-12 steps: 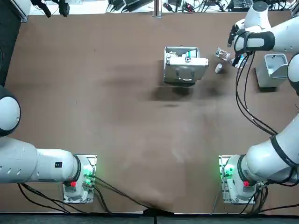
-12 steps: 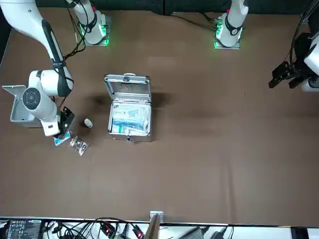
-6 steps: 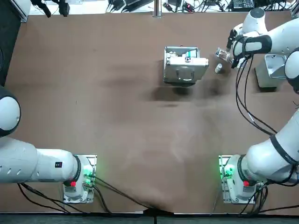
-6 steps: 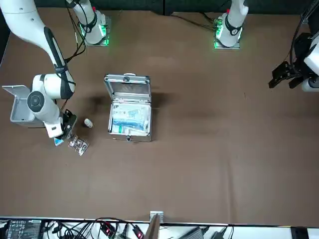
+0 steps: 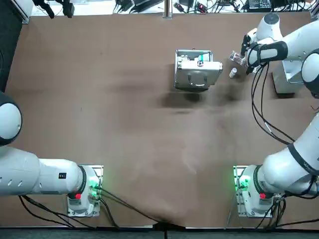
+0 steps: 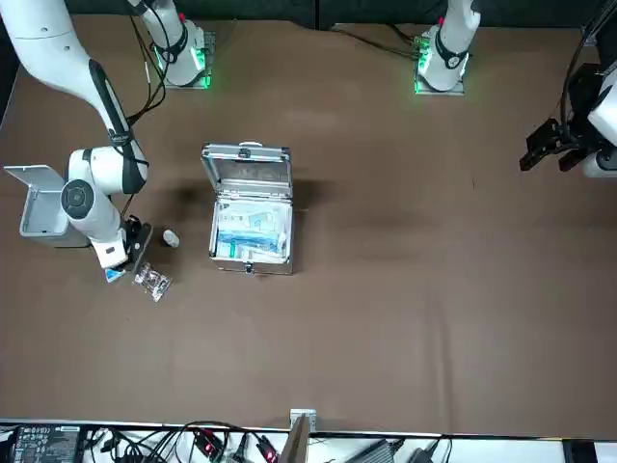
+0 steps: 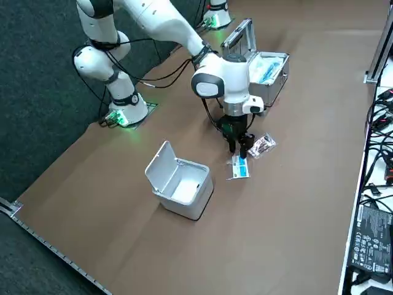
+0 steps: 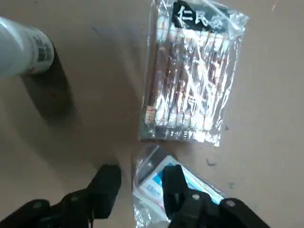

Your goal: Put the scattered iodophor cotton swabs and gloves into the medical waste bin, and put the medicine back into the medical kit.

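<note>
1. The step in hand looks like the pickup of the first piece of waste; the right gripper [image 8: 140, 185] hangs low over the table [image 5: 124, 124] at its far right corner, beside the open bin [image 7: 195, 203].
2. Its fingers stand a little apart and grip nothing; in the wrist view one fingertip is over the edge of a flat blue-and-white packet [image 8: 149, 181], probably the gloves, and the other is over bare table just beside it.
3. The clear pack of cotton swabs [image 8: 187, 76] lies just beside that packet, on the side away from the bin; the small white medicine bottle [image 8: 21, 47] lies a little apart, between the swabs and the medical kit [image 5: 197, 72], whose lid is up.
4. Nothing seems to have reached the bin or the kit, so I judge the task barely begun.
5. The next move calls for the fingers to settle down around the packet's edge and close on it; the packet is thin and slick, so the grip may slip or catch only the wrapper; the swab pack is close enough to be nudged.
6. The table is covered in plain brown, slightly mottled; green lights glow at the arm bases; cables and electronics crowd the far edge; the floor beside the table is dark.
</note>
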`<state>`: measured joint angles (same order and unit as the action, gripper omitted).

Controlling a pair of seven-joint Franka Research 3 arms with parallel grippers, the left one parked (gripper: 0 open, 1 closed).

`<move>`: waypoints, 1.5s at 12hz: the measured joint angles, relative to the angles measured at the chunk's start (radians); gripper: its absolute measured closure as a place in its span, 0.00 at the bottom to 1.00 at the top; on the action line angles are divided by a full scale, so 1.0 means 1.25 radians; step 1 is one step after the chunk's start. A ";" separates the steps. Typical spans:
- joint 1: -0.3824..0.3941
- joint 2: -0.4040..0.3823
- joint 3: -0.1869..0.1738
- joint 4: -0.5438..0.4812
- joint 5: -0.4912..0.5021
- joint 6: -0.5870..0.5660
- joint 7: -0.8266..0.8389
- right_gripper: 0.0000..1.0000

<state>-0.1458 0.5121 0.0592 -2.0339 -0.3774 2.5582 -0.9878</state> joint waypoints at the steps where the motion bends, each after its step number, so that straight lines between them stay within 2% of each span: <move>1: -0.001 0.001 0.000 0.000 -0.005 0.002 0.000 0.42; 2: -0.002 0.001 0.000 0.000 -0.012 0.003 0.000 0.49; 4: -0.004 -0.001 0.000 0.001 -0.018 0.008 0.000 0.77; 6: -0.006 -0.002 0.000 0.000 -0.018 0.008 -0.001 0.81; 8: -0.007 -0.003 0.000 0.000 -0.019 0.008 -0.001 0.98; 13: -0.012 -0.007 0.000 0.001 -0.018 0.000 0.001 0.99; 15: -0.020 -0.034 0.000 0.026 -0.008 -0.057 0.002 0.99; 18: -0.021 -0.096 0.002 0.090 0.056 -0.193 0.000 0.99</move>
<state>-0.1716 0.3922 0.0615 -1.9211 -0.3069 2.3175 -0.9879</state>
